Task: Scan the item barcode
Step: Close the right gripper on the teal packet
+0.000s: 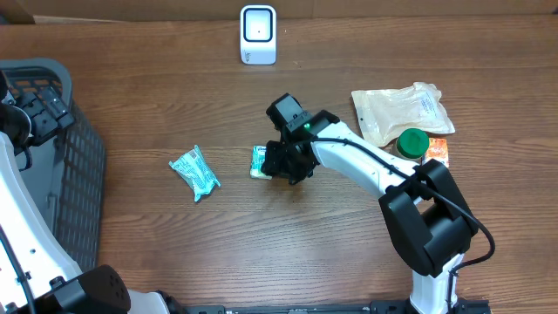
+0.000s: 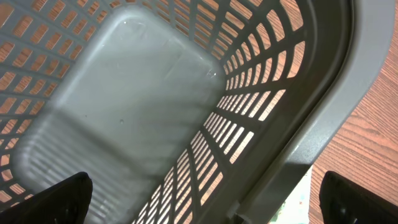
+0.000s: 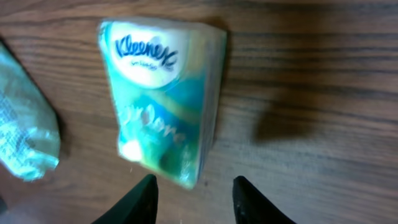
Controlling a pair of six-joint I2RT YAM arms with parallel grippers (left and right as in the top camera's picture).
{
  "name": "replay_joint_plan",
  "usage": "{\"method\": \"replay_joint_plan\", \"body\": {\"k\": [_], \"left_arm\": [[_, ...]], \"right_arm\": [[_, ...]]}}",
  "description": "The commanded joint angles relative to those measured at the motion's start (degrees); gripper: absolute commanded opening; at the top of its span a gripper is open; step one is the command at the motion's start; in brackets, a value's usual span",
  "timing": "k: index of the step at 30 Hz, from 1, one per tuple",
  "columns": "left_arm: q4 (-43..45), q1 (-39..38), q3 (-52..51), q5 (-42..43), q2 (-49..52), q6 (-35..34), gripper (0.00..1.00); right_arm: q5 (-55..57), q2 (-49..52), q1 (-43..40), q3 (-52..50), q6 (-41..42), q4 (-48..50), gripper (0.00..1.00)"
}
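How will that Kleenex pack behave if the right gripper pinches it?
The Kleenex pack looks soft and film-wrapped, so it would probably squash and may slip. It lies flat on the table, so rolling seems unlikely. Small and tissue-filled, it is probably light.

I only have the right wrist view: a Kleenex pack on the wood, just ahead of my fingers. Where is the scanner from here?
Observer: The white scanner stands at the table's far edge, almost straight beyond the Kleenex pack.
Operator: What's the crinkly thing at my left edge?
Observer: A teal packet, lying apart from the pack, on the side towards the grey basket.
Operator: And the left arm?
Observer: The left gripper hangs open over that basket's inside, holding nothing.
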Motion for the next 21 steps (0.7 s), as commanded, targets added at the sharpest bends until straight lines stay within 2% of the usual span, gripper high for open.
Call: {"method": "replay_joint_plan", "body": {"k": [1, 6, 15, 21], "left_arm": [[0.04, 0.09, 0.42, 0.13, 0.20, -0.37, 0.99], [0.04, 0.09, 0.42, 0.13, 0.20, -0.37, 1.00], [0.04, 0.09, 0.42, 0.13, 0.20, -0.37, 0.99], [0.04, 0.09, 0.42, 0.13, 0.20, -0.37, 0.99]], "right_arm": [[-2.16, 0.26, 0.31, -3.45, 1.95, 4.46, 0.38], [-4.63, 0.26, 0.39, -5.90, 1.99, 9.53, 0.37], [-2.91, 1.01, 0.39, -8.81, 5.44, 11.61, 0.30], [-2.95, 2.91, 0.39, -8.83, 6.25, 12.13, 0.22]]}}
